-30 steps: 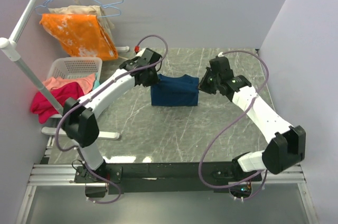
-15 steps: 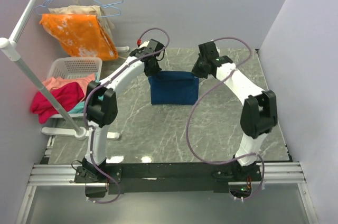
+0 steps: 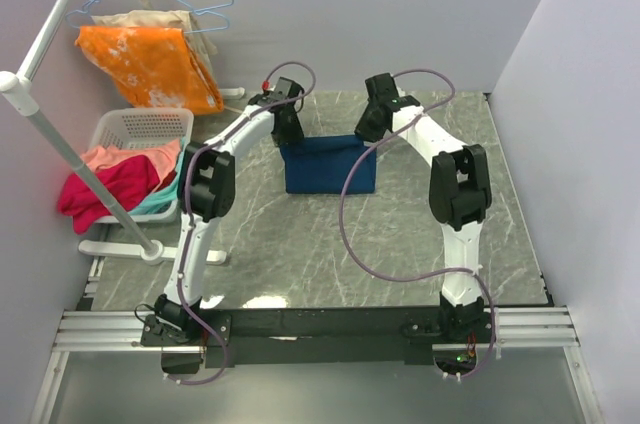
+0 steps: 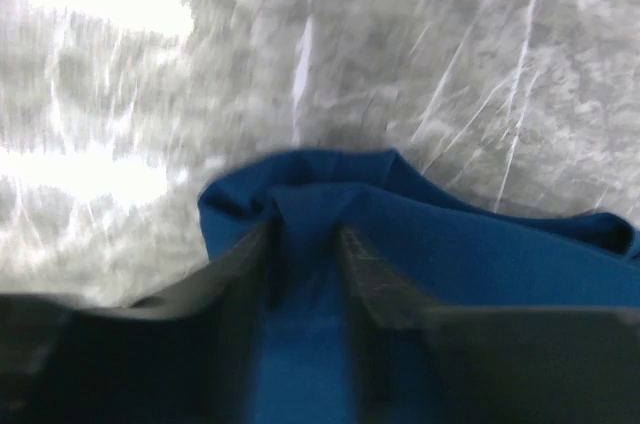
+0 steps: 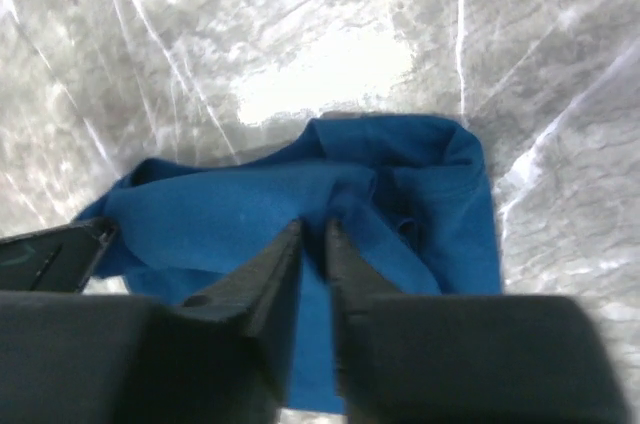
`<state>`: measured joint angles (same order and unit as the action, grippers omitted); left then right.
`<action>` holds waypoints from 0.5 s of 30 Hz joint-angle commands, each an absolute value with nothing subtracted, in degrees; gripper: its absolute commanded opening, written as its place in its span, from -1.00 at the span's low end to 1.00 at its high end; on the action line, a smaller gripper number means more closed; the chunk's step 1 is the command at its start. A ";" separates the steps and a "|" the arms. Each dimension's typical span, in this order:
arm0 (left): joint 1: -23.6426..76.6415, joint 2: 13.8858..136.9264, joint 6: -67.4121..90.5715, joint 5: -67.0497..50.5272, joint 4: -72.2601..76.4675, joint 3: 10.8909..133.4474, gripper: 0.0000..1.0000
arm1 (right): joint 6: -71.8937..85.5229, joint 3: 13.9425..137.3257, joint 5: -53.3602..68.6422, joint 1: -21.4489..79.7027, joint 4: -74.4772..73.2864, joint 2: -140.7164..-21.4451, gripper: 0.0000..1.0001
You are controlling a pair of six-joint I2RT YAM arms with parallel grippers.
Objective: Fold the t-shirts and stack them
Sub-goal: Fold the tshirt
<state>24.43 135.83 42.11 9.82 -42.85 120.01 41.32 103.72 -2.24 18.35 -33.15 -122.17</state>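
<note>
A navy blue t-shirt (image 3: 330, 166) lies under my two grippers at the far middle of the table, its lower part resting on the marble top. No print shows on it. My left gripper (image 3: 289, 136) is opening at the shirt's upper left corner; in the left wrist view the cloth (image 4: 420, 244) still lies between the fingers (image 4: 240, 264). My right gripper (image 3: 367, 132) is starting to open at the upper right corner; in the right wrist view the blue cloth (image 5: 230, 219) bunches at the fingertips (image 5: 345, 249).
A white laundry basket (image 3: 140, 126) with pink and red clothes (image 3: 105, 179) stands at the left. An orange garment (image 3: 150, 64) hangs on a rack behind it. A white pole (image 3: 55, 139) slants across the left side. Grey walls close the far and right sides.
Both arms have reached farther toward the back wall, carrying the shirt's top edge with them. The cloth has gone from a bunched hang to lying flatter under the grippers.
</note>
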 commanded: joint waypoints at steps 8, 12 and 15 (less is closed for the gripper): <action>19.43 132.11 38.50 3.69 -30.59 127.97 0.37 | 39.11 119.71 -2.81 15.03 -37.53 -125.69 -0.19; 19.42 130.87 37.88 2.64 -31.55 126.40 0.34 | 38.06 116.91 -3.60 14.68 -36.66 -121.75 -0.20; 19.60 129.03 36.66 0.44 -32.78 123.15 0.27 | 36.74 109.97 -1.94 14.76 -35.24 -117.97 -0.20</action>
<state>18.72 134.23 39.48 3.70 -33.15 126.13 39.13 114.98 -2.24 14.83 -35.11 -124.53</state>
